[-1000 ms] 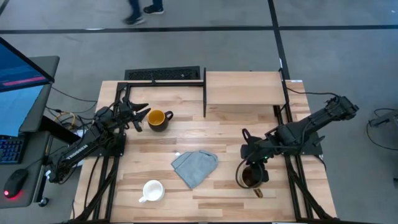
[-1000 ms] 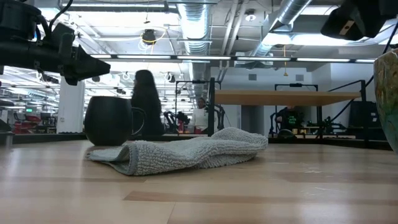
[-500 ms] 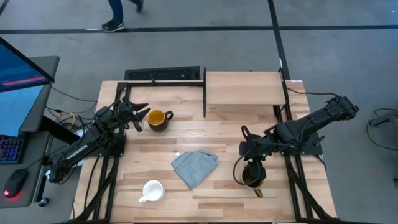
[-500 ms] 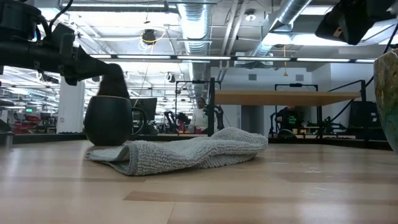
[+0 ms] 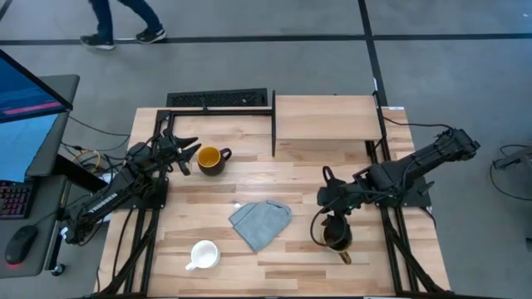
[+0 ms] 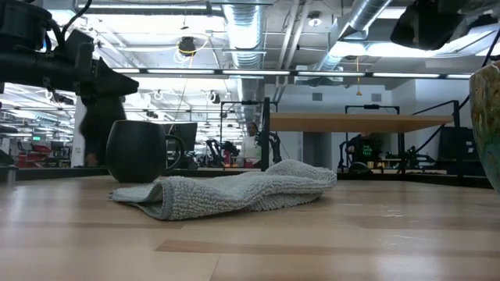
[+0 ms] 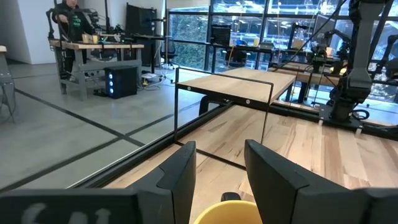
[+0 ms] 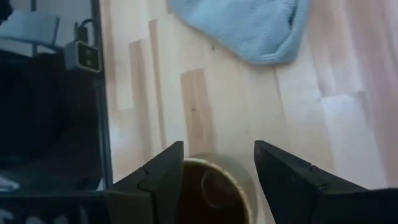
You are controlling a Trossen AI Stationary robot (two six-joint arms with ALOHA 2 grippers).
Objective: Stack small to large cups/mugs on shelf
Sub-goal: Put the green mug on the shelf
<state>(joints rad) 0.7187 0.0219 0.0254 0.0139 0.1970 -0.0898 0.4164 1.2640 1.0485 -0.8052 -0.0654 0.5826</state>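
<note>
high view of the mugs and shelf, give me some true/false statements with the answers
1. The shelf has no mug on it. True.
2. The white mug sits between the fingers of the left hand. False: it stands alone near the table's front edge, and the left hand is by the dark mug with yellow-orange inside.
3. The right hand is open over the olive-tan mug. True: in the right wrist view its fingers are spread on either side of the rim.
4. The grey-blue cloth covers the white mug. False: the cloth lies apart from it, toward the table's middle.
5. The left hand is shut on the dark mug. False: in the left wrist view its fingers are spread, with the mug's rim below them.
</note>
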